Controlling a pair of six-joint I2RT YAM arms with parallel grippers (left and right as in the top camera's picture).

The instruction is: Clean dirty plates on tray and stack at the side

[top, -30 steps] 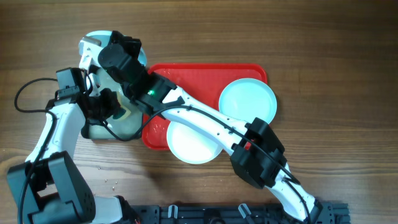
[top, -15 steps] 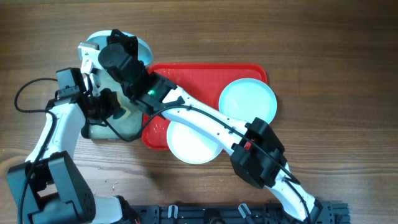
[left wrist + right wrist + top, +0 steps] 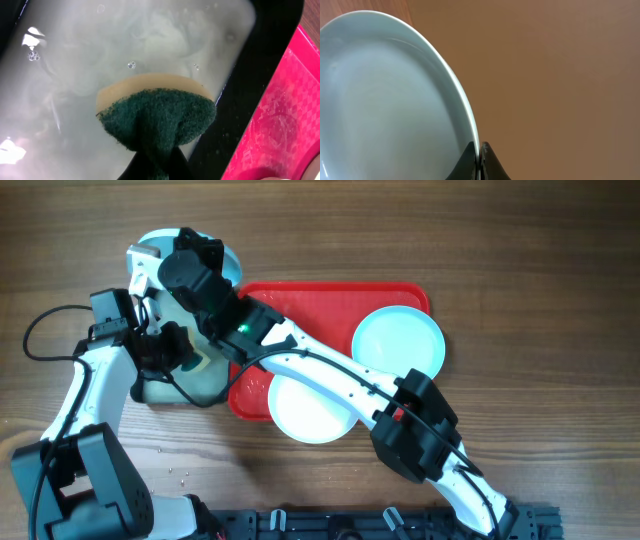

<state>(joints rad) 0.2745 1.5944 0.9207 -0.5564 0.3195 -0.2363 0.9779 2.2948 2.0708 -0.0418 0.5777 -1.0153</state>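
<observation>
Pinching the rim of a pale blue plate [image 3: 385, 100], the right tool [image 3: 480, 150] is holding it over the counter [image 3: 560, 75]. The left tool [image 3: 155, 167] is gripping a sponge [image 3: 157, 115] over cloudy water [image 3: 125, 45].

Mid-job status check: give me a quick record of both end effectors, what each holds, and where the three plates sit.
left end effector: shut on sponge, over cloudy water in black-rimmed tray
right end effector: shut on rim of aqua plate, off red tray, past its far left corner
second aqua plate: on red tray, right end
white plate: overhanging red tray's near edge
</observation>
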